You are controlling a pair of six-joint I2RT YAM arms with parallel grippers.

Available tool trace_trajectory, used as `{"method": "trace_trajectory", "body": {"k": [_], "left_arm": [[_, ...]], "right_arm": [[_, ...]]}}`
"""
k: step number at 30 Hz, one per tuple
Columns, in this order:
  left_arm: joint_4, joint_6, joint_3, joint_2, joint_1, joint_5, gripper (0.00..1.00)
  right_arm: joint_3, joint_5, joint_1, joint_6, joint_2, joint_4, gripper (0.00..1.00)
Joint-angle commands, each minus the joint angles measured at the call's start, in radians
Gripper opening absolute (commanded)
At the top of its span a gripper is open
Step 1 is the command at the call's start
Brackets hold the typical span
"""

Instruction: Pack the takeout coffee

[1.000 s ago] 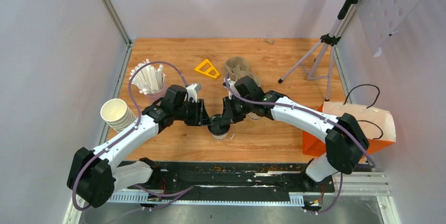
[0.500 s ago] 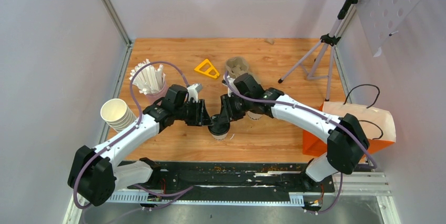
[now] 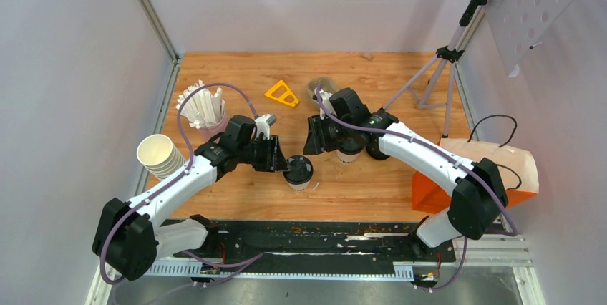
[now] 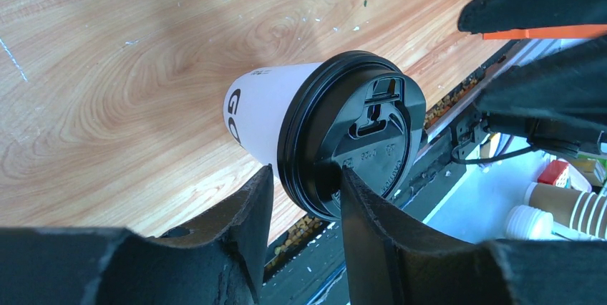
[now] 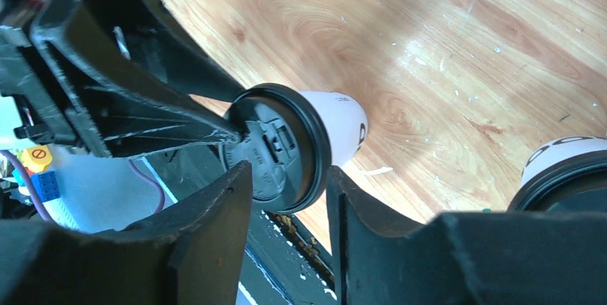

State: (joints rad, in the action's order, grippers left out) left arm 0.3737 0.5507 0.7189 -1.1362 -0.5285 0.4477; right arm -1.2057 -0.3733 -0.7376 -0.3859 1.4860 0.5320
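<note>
Now that the right fingers (image 5: 215, 233) have gone from nearly closed to a moderate gap and drawn back toward the far side of the worktop (image 3: 236, 76), they hold nothing. The right wrist view shows them apart, with the cup (image 3: 298, 171) beyond their tips and untouched. A second ago they were down on its black lid (image 4: 358, 133), next to the left arm's.

The left fingers (image 4: 247, 212) have not budged. They stay half closed on the near edge of that lid and the white wall just under it, steadying the cup. It stands upright on the bare wood near the front edge, between the two arms.

The lid looks evenly seated all round, so I judge this cup capped and now left to one arm. One more lidded cup stands just beside the retreated right arm. The pulp carrier (image 3: 320, 84) lies behind it, partly hidden. This cup probably goes to the carrier next, though a grip on the lid's edge alone could pop it loose.
</note>
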Motion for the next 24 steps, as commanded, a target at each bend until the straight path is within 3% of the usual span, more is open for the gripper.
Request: {"method": "trace_trajectory", "body": {"k": [1,24], "left_arm": [[0.016,-0.037,0.016,-0.010,0.004,-0.009,0.46],[0.016,-0.042,0.014,-0.017,0.004,-0.012,0.45]], "right_arm": [[-0.042,-0.021,0.015,0.049,0.031,0.006,0.39],[-0.022,-0.107,0.024,0.070,0.109,0.002,0.23]]}}
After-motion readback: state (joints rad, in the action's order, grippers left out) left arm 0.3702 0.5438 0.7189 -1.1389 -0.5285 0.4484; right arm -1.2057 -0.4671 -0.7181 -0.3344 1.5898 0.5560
